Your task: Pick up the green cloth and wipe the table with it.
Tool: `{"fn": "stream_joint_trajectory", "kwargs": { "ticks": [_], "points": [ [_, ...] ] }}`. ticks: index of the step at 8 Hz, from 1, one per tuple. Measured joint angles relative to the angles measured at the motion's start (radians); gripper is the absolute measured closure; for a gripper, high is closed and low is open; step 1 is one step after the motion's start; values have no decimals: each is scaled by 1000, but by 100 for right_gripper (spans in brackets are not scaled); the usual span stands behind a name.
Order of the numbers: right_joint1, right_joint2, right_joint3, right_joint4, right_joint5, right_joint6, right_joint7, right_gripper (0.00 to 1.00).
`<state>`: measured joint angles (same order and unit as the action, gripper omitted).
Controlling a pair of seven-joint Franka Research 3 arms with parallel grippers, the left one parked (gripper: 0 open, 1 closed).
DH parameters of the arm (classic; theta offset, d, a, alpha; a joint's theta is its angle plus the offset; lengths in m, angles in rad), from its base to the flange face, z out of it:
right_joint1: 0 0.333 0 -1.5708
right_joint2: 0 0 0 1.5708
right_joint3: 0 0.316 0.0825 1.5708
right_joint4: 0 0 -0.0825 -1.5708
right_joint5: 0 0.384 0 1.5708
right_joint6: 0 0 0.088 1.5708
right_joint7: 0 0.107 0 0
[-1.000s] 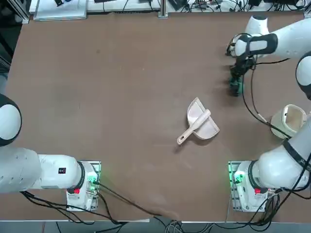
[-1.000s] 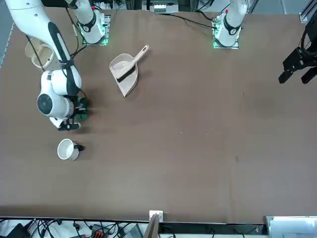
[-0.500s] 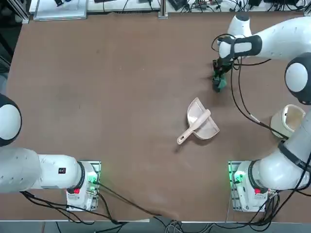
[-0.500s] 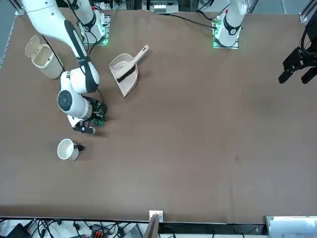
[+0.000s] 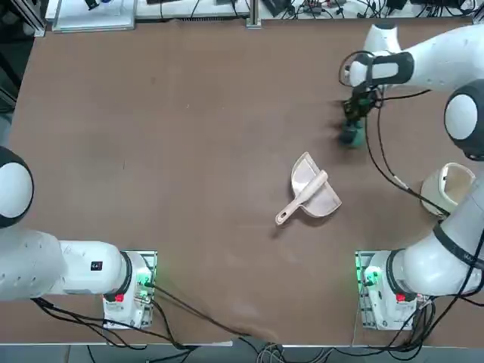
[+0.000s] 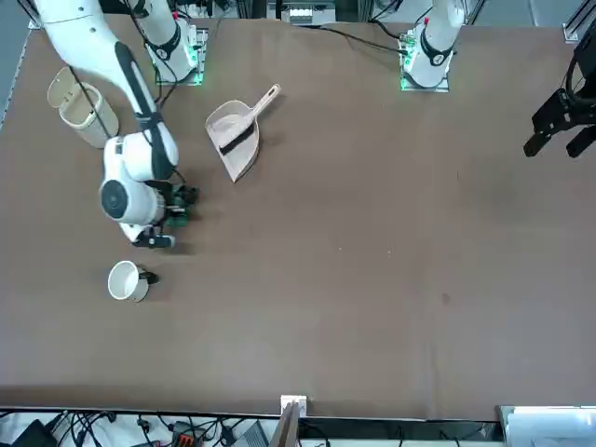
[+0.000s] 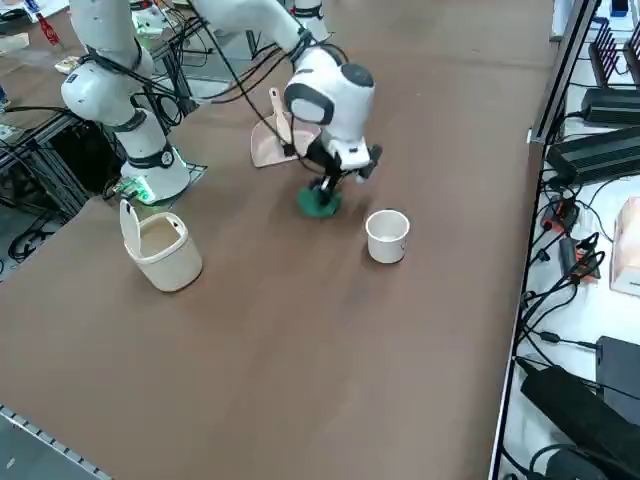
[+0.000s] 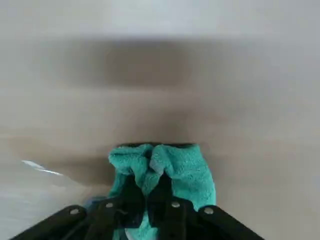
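The green cloth [image 5: 349, 134] is a small dark-green wad pressed flat on the brown table [image 5: 189, 136] at the far right. My right gripper [image 5: 353, 115] points straight down onto the cloth and is shut on it. The front view has the cloth [image 6: 178, 209] under the gripper [image 6: 173, 199], in front of the dustpan, to its left. From the right side the cloth [image 7: 319, 203] spreads on the table below the gripper [image 7: 326, 186]. In the wrist view teal folds of the cloth [image 8: 170, 165] bulge out between the shut fingers [image 8: 172, 212].
A beige dustpan [image 5: 314, 193] lies mid-table, close to the cloth on the robot's side. A beige bin [image 5: 450, 187] stands near the right edge. A white cup [image 7: 387, 236] stands on the near side of the cloth in the front view [image 6: 126, 281].
The right gripper dragged the cloth left across the table, away from the right edge, then back a little to the right. The dustpan, bin and cup have not moved.
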<state>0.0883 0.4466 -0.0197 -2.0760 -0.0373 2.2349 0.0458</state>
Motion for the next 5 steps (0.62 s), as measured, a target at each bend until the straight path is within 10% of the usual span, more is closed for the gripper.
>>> {"fn": "stream_joint_trajectory", "kwargs": {
  "ticks": [3,5],
  "points": [
    [-45,-16,-145,-37,-33,1,-249,93],
    [-55,-17,-143,-39,-5,4,-245,93]
  ]
}}
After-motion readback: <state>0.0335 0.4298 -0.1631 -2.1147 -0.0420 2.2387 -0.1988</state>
